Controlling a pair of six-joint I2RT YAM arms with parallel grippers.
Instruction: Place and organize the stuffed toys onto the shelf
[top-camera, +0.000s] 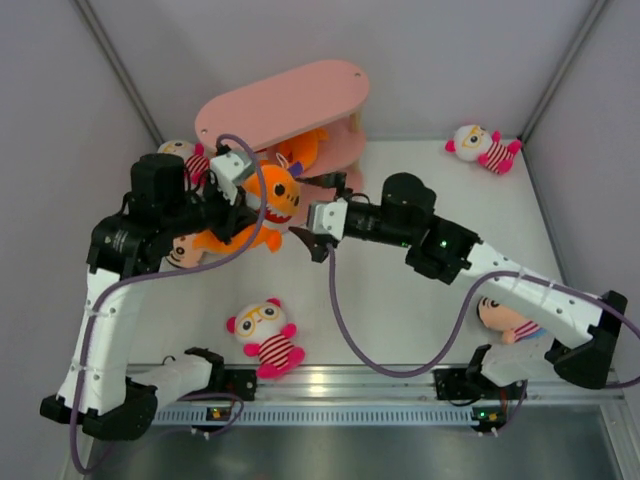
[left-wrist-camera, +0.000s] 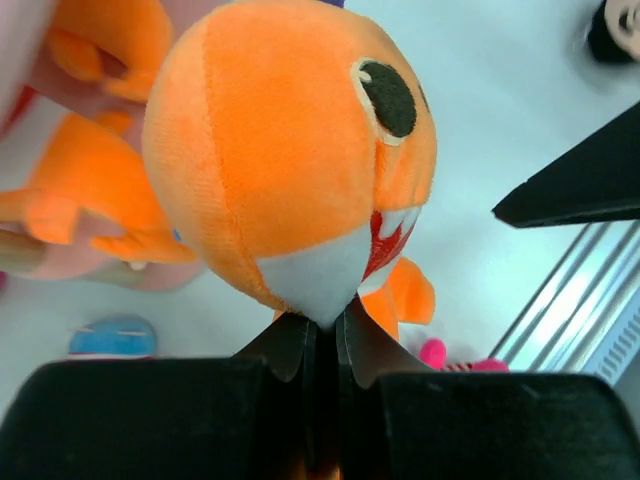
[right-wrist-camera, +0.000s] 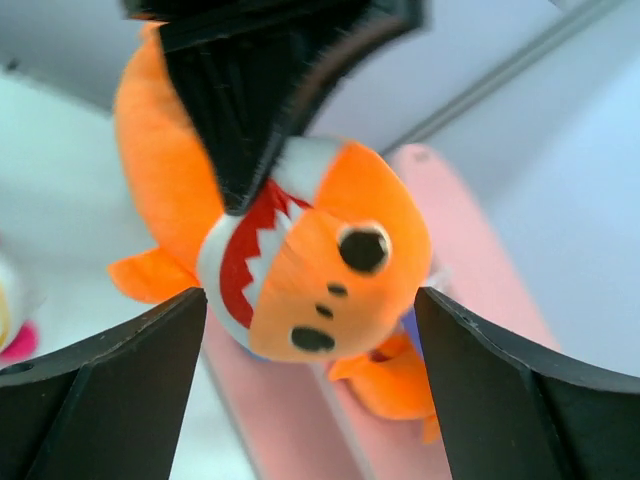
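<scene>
The work is at its early part, I would say. The pink shelf (top-camera: 280, 100) at the far side carries at least two orange toys that I can see; the top board is bare. An orange shark (top-camera: 277, 195) hangs just in front of the shelf. The left pincer (left-wrist-camera: 325, 335) is clenched on its pale chin, while the right pincer (right-wrist-camera: 310, 300) is released, with a jaw on each side of the shark and touching nothing. This one is not yet placed. The rest lie on the worktop (top-camera: 400, 300): a white-faced doll (top-camera: 265, 335) near the middle, another (top-camera: 485, 148) at the far right, a third (top-camera: 183, 155) far left beside the shelf, and a peach-faced doll (top-camera: 505, 318) half hidden under the right arm. So most toys are left to do.
</scene>
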